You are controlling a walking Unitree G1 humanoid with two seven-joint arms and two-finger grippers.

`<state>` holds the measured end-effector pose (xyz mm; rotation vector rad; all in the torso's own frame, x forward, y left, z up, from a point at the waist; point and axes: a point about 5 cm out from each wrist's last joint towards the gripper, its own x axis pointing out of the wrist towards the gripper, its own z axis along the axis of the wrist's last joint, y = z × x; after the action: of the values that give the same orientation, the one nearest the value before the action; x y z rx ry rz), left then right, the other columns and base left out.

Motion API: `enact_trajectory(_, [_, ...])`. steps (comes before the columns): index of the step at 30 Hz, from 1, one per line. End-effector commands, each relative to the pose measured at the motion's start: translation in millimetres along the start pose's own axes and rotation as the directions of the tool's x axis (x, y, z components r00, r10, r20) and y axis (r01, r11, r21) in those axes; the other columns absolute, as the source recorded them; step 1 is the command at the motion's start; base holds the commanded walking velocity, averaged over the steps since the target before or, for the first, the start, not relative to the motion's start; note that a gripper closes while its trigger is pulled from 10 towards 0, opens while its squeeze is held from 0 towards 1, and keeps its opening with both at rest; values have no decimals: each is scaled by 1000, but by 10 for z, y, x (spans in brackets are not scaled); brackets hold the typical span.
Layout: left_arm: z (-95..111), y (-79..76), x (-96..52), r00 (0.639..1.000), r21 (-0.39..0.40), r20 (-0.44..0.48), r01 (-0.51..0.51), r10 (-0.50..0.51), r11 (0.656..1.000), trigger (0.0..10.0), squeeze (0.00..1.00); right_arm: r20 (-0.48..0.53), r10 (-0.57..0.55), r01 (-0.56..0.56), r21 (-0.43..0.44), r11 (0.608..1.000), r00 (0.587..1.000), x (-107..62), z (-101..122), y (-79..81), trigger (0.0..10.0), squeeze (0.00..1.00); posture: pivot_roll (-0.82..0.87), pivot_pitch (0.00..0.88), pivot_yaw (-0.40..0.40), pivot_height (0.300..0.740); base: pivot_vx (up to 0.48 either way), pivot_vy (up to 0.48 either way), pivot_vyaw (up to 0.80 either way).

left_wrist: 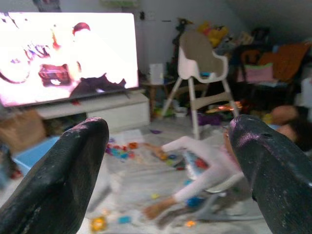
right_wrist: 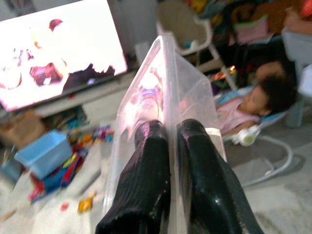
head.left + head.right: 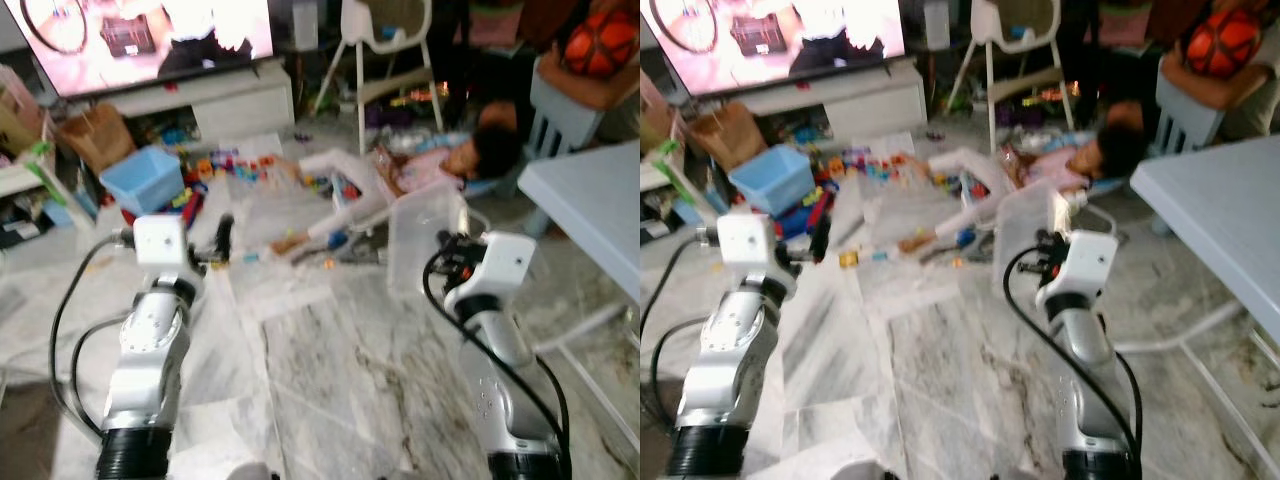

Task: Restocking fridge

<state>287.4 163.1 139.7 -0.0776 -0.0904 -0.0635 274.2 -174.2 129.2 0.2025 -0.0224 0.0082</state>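
Observation:
My right gripper [image 2: 171, 127] is shut on the wall of a clear plastic bin [image 2: 161, 83], one black finger on each side of the thin rim. In the eye views the bin [image 3: 422, 232] hangs upright in front of my right wrist, above the marble floor. My left gripper [image 1: 168, 146] is open, its two black fingers [image 1: 63, 180] spread wide with nothing between them. It is held out ahead of my left arm [image 3: 222, 236], level with the right one.
A person [image 3: 420, 170] lies on the floor just beyond the bin, among scattered toys [image 3: 232, 165]. A blue tub [image 3: 145, 178] sits at left, with a TV [image 3: 150, 35] and a high chair [image 3: 385, 40] behind. A white table [image 3: 590, 200] stands at right, a seated person [image 3: 600, 60] beyond it.

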Motion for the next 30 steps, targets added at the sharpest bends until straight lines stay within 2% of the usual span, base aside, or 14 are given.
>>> enact_trajectory(1, [-113,130,-53,997,7,-60,-53,53,999,10000,0,36,31,-31,-4,1000,999,-20,73,3,10000,0,-8,0,66,740,0,0,0])
enact_trajectory(3, [-133,173,-73,996,45,-62,-58,61,997,10000,0,32,19,-17,-45,999,999,-46,70,-13,10000,0,-15,0,71,740,0,0,0])
enact_trajectory(8, [-164,188,-89,995,30,-73,-63,65,998,10000,0,20,-15,16,-69,997,1000,-87,66,-60,10000,0,-21,0,72,740,0,0,0])
enact_trajectory(10, [-212,206,-97,990,-16,-101,-98,96,995,10000,0,-6,-81,78,-174,982,997,-73,42,-123,10000,0,-16,0,56,740,0,0,0])
enact_trajectory(12, [-234,209,-118,987,-18,-115,-116,113,993,10000,0,-8,-56,55,-141,988,998,-49,48,-116,10000,0,-8,0,44,740,0,0,0])
enact_trajectory(15, [-276,245,-192,973,31,-122,-193,195,981,10000,0,1,-20,20,-175,984,1000,33,92,-71,10000,0,17,0,16,740,0,0,0])
enact_trajectory(17, [-326,238,-244,962,31,-146,-228,230,973,10000,0,12,91,-86,-209,974,996,96,124,98,10000,0,32,0,-4,740,0,0,731])
enact_trajectory(21, [-374,224,-278,953,12,-169,-254,252,967,10000,0,15,129,-124,-194,973,992,130,135,186,10000,0,31,0,0,740,0,0,800])
enact_trajectory(24, [-491,286,-392,937,-13,-217,-285,275,959,10000,0,-3,169,-168,-149,975,986,125,83,264,10000,0,14,0,19,740,0,0,800])
enact_trajectory(27, [-551,306,-434,917,-21,-245,-328,313,944,10000,0,-16,145,-146,-152,977,989,108,32,227,10000,0,22,0,12,740,0,0,800])
enact_trajectory(30, [-479,259,-385,934,-8,-211,-296,287,955,10000,0,-19,150,-151,-143,978,989,83,24,223,10000,0,30,0,7,740,0,0,800])
